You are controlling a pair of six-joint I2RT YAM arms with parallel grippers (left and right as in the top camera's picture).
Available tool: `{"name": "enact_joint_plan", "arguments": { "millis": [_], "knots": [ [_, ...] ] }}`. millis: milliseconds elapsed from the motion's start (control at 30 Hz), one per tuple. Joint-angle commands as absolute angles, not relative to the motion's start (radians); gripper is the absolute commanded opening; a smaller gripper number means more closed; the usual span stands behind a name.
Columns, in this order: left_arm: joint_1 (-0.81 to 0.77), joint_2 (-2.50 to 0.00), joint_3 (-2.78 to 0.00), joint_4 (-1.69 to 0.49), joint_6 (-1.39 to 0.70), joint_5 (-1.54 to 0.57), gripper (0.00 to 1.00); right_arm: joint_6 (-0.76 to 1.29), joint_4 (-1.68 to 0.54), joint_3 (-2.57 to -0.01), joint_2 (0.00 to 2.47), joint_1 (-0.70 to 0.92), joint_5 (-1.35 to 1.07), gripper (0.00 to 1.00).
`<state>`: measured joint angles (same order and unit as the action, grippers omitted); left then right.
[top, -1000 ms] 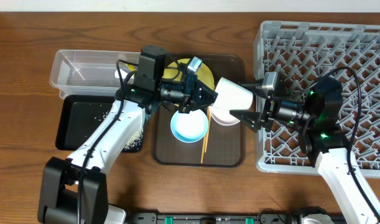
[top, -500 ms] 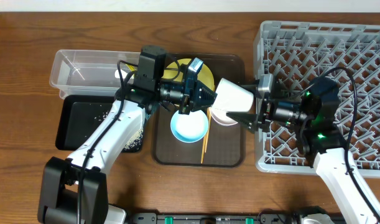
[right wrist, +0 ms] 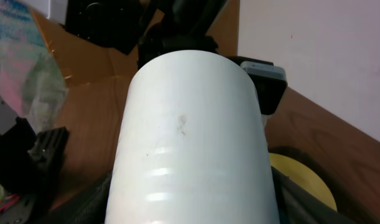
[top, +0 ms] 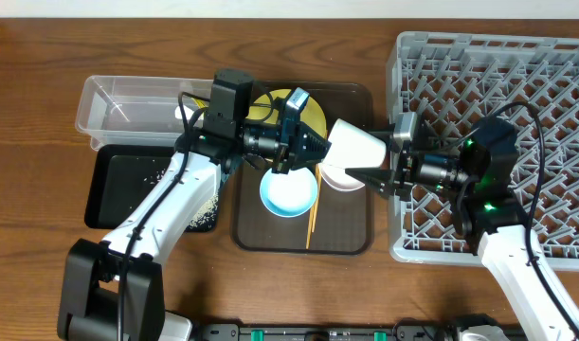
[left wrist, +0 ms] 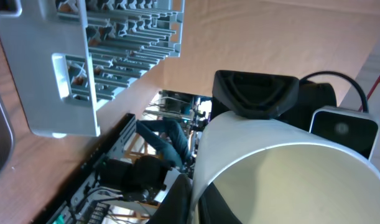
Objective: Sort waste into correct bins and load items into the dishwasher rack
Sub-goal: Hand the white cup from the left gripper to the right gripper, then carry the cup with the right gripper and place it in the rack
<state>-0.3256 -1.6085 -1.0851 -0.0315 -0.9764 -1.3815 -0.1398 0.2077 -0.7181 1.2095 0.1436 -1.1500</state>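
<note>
The pale cup point(top: 355, 144) hangs tilted above the brown tray, between my two arms. My left gripper point(top: 313, 147) is shut on its rim, one finger inside and one outside point(left wrist: 193, 205). My right gripper point(top: 370, 163) is open with its fingers on either side of the cup's body point(right wrist: 193, 124). The yellow plate point(top: 313, 109), light blue bowl point(top: 289, 192), pinkish-white bowl point(top: 338, 178) and chopsticks point(top: 311, 213) lie on the brown tray. The grey rack point(top: 516, 85) is on the right. I see the snack wrapper only in my right wrist view.
The brown tray point(top: 346, 232) sits in the middle. The clear tub point(top: 128, 104) is at the back left. The black tray point(top: 128, 185) lies in front of it, with white rice scraps point(top: 206, 210) in it. The left arm crosses both.
My right gripper has closed a little, and its fingers now flank the cup's body. The left gripper and the cup have barely moved.
</note>
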Motion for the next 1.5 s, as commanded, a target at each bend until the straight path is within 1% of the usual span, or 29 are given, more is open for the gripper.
{"name": "enact_joint_plan", "arguments": {
  "millis": [0,67,133,233,333,400,467,567,767,967,1100,1200,1267,1367,1433,1467],
  "knots": [
    [-0.327,-1.614,-1.102,-0.025,-0.876,-1.353,0.27,-0.147,0.174,-0.732,1.216,0.158,-1.142,0.56],
    [-0.327,-1.614,-1.102,-0.026,-0.808,-1.307,0.37,-0.147,0.125,-0.732,1.216,0.158,-1.100,0.56],
    [-0.327,-1.614,-1.102,-0.026,-0.742,-1.248,0.42,-0.147,0.070,-0.732,1.216,0.158,-1.051,0.53],
    [-0.327,-1.614,-1.102,-0.068,-0.669,-1.144,0.43,-0.147,0.014,-0.732,1.216,0.158,-0.987,0.51],
    [-0.326,-1.614,-1.102,-0.171,-0.580,-0.961,0.43,-0.145,-0.023,-0.732,1.216,0.158,-0.917,0.50],
    [-0.326,-1.614,-1.102,-0.262,-0.491,-0.800,0.43,-0.132,-0.046,-0.732,1.216,0.158,-0.869,0.45],
    [-0.326,-1.614,-1.102,-0.324,-0.461,-0.693,0.43,-0.127,-0.065,-0.732,1.216,0.157,-0.834,0.43],
    [-0.320,-1.612,-1.102,-0.379,-0.385,-0.619,0.42,-0.127,-0.103,-0.732,1.216,0.157,-0.764,0.40],
    [-0.266,-1.549,-1.102,-0.472,-0.344,-0.512,0.42,-0.108,-0.245,-0.741,1.162,0.157,-0.562,0.38],
    [-0.216,-1.451,-1.102,-0.591,-0.306,-0.347,0.42,-0.077,-0.482,-0.854,1.080,0.152,-0.341,0.37],
    [-0.210,-1.403,-1.102,-0.658,-0.307,-0.220,0.43,-0.040,-0.634,-0.965,1.070,0.117,-0.255,0.27],
    [-0.210,-1.386,-1.102,-0.674,-0.307,-0.188,0.43,-0.010,-0.737,-1.037,1.080,0.076,-0.192,0.17],
    [-0.210,-1.383,-1.102,-0.677,-0.307,-0.178,0.43,-0.003,-0.813,-1.086,1.091,0.037,-0.149,0.16],
    [-0.210,-1.384,-1.102,-0.677,-0.307,-0.170,0.43,0.032,-0.926,-1.153,1.113,-0.028,-0.093,0.09],
    [-0.210,-1.384,-1.102,-0.677,-0.307,-0.170,0.43,0.046,-0.995,-1.192,1.136,-0.076,-0.086,0.08],
    [-0.210,-1.384,-1.102,-0.677,-0.307,-0.170,0.43,0.054,-1.028,-1.209,1.150,-0.100,-0.086,0.05]
  ]
}}
